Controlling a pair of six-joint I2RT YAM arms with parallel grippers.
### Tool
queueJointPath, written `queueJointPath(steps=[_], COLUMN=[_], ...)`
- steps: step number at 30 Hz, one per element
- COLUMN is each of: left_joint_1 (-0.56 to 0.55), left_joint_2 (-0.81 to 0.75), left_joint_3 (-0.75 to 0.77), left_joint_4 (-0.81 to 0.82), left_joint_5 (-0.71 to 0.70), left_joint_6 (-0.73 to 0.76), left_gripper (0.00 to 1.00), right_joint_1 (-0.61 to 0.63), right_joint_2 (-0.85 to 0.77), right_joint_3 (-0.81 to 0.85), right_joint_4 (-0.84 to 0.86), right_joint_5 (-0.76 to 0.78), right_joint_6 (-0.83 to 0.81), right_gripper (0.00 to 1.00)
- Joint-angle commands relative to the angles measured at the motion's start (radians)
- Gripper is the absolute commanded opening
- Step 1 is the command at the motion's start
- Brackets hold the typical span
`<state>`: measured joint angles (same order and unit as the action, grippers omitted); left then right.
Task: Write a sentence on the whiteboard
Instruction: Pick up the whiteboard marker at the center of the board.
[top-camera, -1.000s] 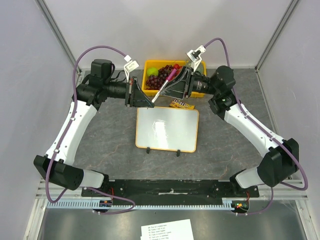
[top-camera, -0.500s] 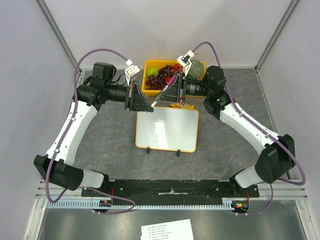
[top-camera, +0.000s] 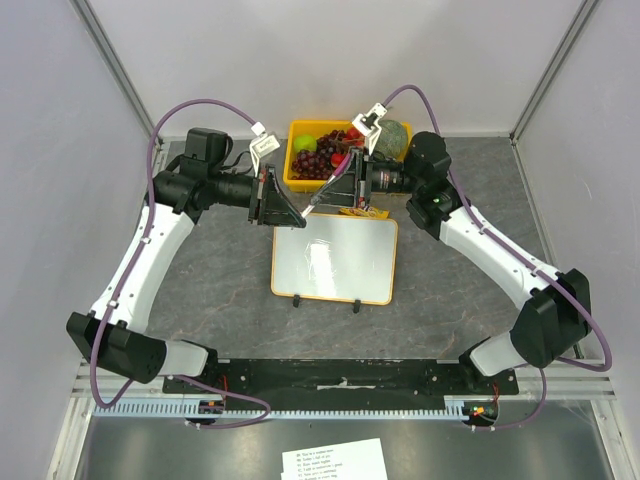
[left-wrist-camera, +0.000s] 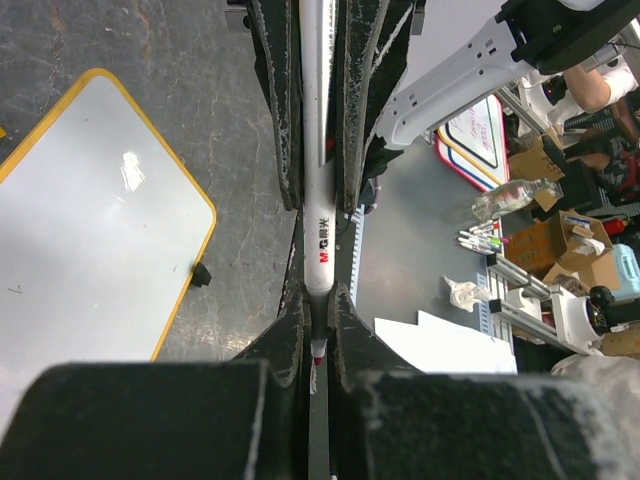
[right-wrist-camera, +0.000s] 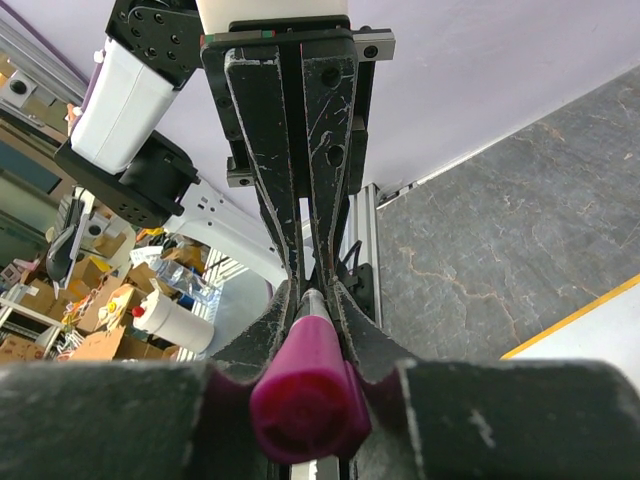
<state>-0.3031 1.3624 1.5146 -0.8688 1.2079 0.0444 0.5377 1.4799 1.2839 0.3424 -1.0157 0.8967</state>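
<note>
The whiteboard (top-camera: 335, 258) lies flat on the grey table, orange-framed, and no sentence shows on it. It also shows in the left wrist view (left-wrist-camera: 90, 230). Above its far edge both grippers hold one marker (top-camera: 326, 184). My left gripper (top-camera: 303, 210) is shut on the end of the white barrel (left-wrist-camera: 320, 200). My right gripper (top-camera: 322, 198) is shut on the magenta cap end (right-wrist-camera: 305, 395). In the left wrist view my left gripper (left-wrist-camera: 318, 297) pinches the barrel. In the right wrist view my right gripper (right-wrist-camera: 308, 290) faces the left gripper's fingers.
A yellow bin (top-camera: 297, 128) with grapes, a green apple and other fruit stands behind the grippers, with a green melon (top-camera: 394, 134) at its right. A snack packet (top-camera: 362, 209) lies at the board's far edge. A printed paper sheet (top-camera: 335, 462) lies below the arm bases.
My right gripper has moved left to the marker that my left gripper already held, and has closed on it. Little has changed in the last half second.
</note>
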Motion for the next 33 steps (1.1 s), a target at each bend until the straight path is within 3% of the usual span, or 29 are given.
queueJointPath(steps=[1, 7, 13, 15, 17, 21, 22, 24, 28, 33], left_joint_1=[-0.001, -0.001, -0.002, -0.001, -0.001, 0.001, 0.001, -0.001, 0.001, 0.001], left_joint_2=[-0.034, -0.037, -0.04, -0.042, -0.04, -0.042, -0.045, -0.054, -0.104, -0.219], left_joint_3=[-0.007, -0.008, -0.017, -0.016, -0.008, 0.005, 0.009, 0.009, -0.048, -0.194], left_joint_4=[-0.024, -0.024, -0.025, -0.027, -0.029, -0.03, -0.03, -0.024, 0.056, 0.186], left_joint_5=[0.015, 0.007, -0.001, -0.011, -0.025, -0.059, -0.076, -0.111, -0.211, -0.342], left_joint_6=[0.038, 0.041, 0.046, 0.048, 0.049, 0.04, 0.035, 0.019, -0.072, -0.185], left_gripper=[0.02, 0.02, 0.02, 0.02, 0.02, 0.02, 0.05, 0.2, 0.62, 0.8], right_joint_1=[0.001, -0.001, -0.001, -0.002, -0.001, -0.001, -0.001, -0.001, -0.001, -0.001], right_joint_2=[-0.03, -0.038, -0.043, -0.043, -0.043, -0.066, -0.073, -0.096, -0.153, -0.256], right_joint_3=[0.011, -0.006, -0.015, -0.018, -0.015, -0.001, -0.004, -0.012, -0.053, -0.124], right_joint_4=[0.032, 0.017, 0.024, 0.021, 0.003, -0.143, -0.172, -0.23, -0.301, -0.37], right_joint_5=[-0.026, -0.027, -0.035, -0.035, -0.04, 0.006, 0.023, 0.06, 0.156, 0.316], right_joint_6=[-0.005, -0.016, -0.012, -0.015, -0.033, -0.143, -0.168, -0.211, -0.268, -0.301], right_gripper=[0.21, 0.27, 0.27, 0.19, 0.03, 0.0, 0.0, 0.0, 0.0, 0.0])
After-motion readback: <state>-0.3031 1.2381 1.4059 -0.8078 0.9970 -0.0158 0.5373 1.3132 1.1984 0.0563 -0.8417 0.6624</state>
